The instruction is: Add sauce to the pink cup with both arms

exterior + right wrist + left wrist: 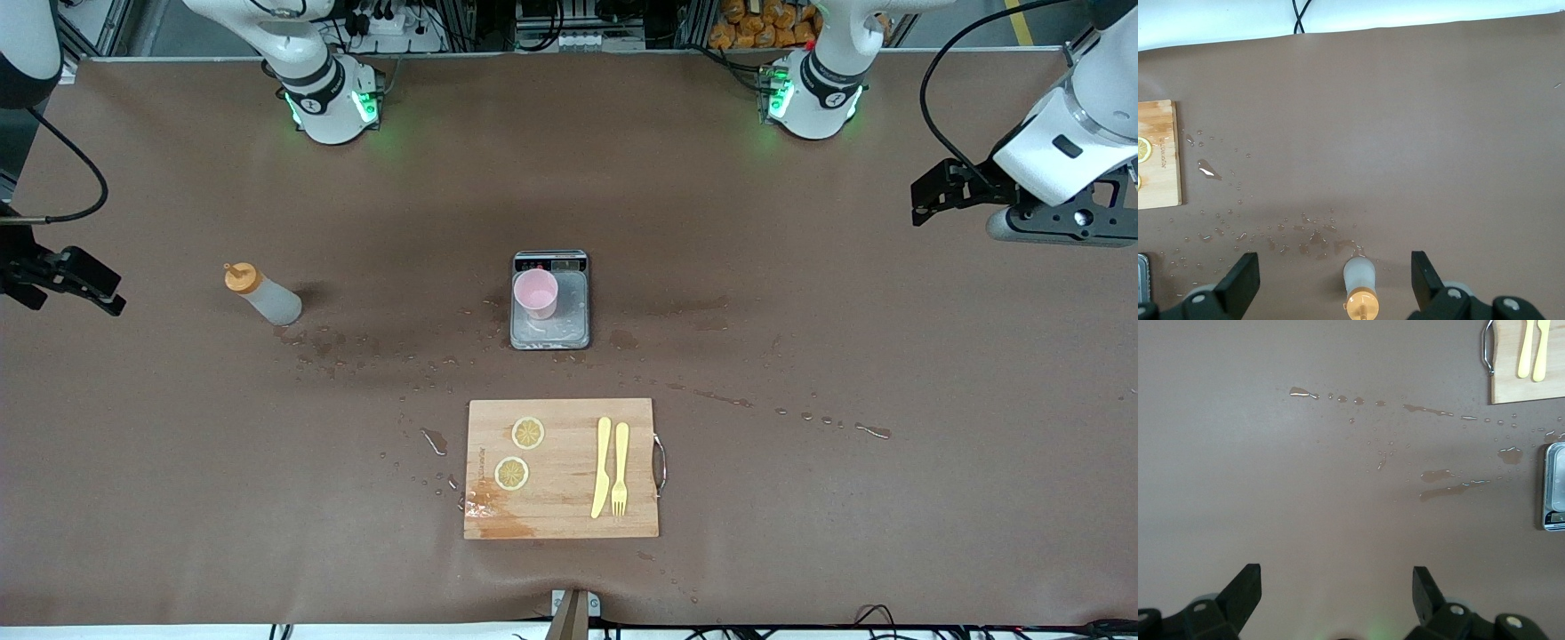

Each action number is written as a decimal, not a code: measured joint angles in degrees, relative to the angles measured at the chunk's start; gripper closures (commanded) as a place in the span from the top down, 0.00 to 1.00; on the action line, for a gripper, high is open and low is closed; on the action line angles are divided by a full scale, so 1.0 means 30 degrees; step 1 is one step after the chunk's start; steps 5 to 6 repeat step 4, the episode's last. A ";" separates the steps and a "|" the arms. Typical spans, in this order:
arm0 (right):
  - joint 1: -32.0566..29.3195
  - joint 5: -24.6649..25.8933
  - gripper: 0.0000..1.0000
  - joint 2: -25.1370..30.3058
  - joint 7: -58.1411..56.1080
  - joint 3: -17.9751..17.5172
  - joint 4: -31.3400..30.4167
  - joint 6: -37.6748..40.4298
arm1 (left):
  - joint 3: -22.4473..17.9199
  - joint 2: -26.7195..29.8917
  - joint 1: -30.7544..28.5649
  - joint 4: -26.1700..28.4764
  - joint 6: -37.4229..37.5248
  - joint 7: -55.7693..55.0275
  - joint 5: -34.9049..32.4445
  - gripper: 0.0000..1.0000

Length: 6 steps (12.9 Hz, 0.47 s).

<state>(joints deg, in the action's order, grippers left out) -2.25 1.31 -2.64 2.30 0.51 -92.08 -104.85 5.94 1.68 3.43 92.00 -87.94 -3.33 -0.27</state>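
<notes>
The sauce bottle, whitish with an orange nozzle cap, stands upright on the brown table toward the right arm's end. The pink cup stands on a small grey scale at the table's middle. My right gripper hangs open and empty over the table's right-arm end, apart from the bottle. In the right wrist view the bottle shows below, between the open fingers of that gripper. My left gripper is open and empty over the left arm's end. In its wrist view this gripper is over bare table.
A wooden cutting board lies nearer the front camera than the scale. It carries two lemon slices, a yellow knife and a fork. Water drops spot the table around the bottle, scale and board.
</notes>
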 measured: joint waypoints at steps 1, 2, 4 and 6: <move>0.0000 0.0040 1.00 -0.0001 0.0000 0.0000 0.0050 0.0000 | 0.0000 0.0000 0.0000 0.0000 0.0000 0.0000 0.0000 1.00; 0.0000 0.0058 1.00 0.0001 0.0000 0.0000 0.0149 0.0000 | 0.0000 0.0000 0.0000 0.0000 0.0000 0.0000 0.0000 1.00; 0.0009 0.0058 1.00 -0.0001 -0.0001 -0.0004 0.0305 0.0003 | 0.0000 0.0000 0.0000 0.0000 0.0000 0.0000 0.0000 1.00; 0.0009 0.0058 1.00 -0.0001 -0.0001 -0.0004 0.0305 0.0003 | 0.0000 0.0000 0.0000 0.0000 0.0000 0.0000 0.0000 1.00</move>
